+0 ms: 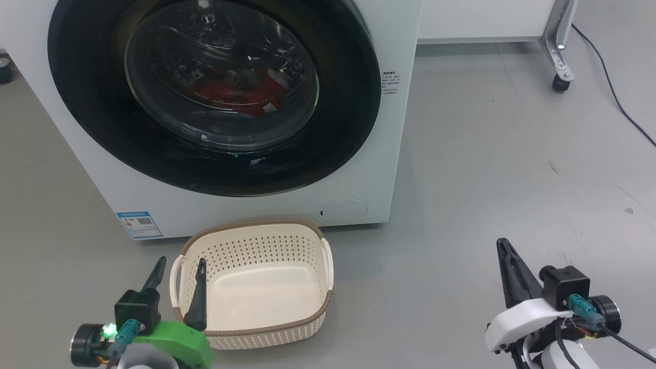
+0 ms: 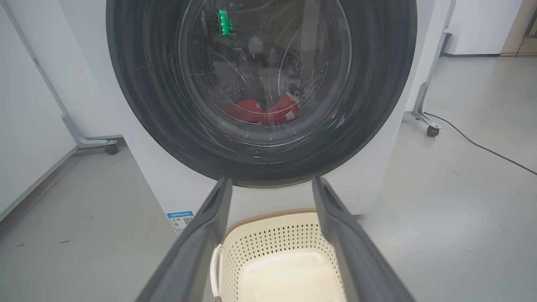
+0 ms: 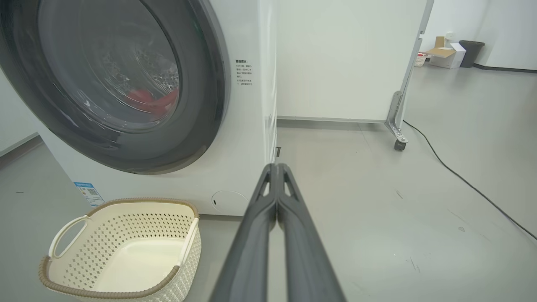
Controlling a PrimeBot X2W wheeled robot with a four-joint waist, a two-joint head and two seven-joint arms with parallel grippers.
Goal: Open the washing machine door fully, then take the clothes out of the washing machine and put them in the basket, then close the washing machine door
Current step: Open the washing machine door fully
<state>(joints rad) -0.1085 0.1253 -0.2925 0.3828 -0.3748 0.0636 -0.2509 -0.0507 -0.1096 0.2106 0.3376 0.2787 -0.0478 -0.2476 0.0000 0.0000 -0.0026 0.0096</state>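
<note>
Far left, washing machine (image 1: 246, 210): a big white box standing on the grey floor (image 1: 487, 154), its front turned toward the robot. A small blue label (image 1: 139, 224) sits at its near lower left corner.
Washing machine door (image 1: 87, 102): shut flat against the front, a black ring around a bulging glass bowl. I cannot tell from these views which side carries the hinge or the catch.
Basket (image 1: 256, 224): on the floor just on the near side of the machine, below the door, with nothing in it yet.
Clothes (image 1: 230, 92): red fabric low in the drum, seen through the glass, so behind the closed door.
Left pincer (image 1: 181, 261): fingers spread wide and holding nothing. It hovers over the basket's near left corner and points far, up toward the door.
Right pincer (image 1: 505, 246): fingers pressed together with nothing between them. It is low at the near right, well apart from the basket and to the right of the machine's right side.
Step in hand: opening the door, judged not yet begun.
Key relation: the door lies far from and above both pincers. The left one sits under its left half, and the right one lies nearer the ring's right edge. Being round, the door has no long axis. The edge of the ring is likely what must be caught, and the arm on the catch side should take it.
</note>
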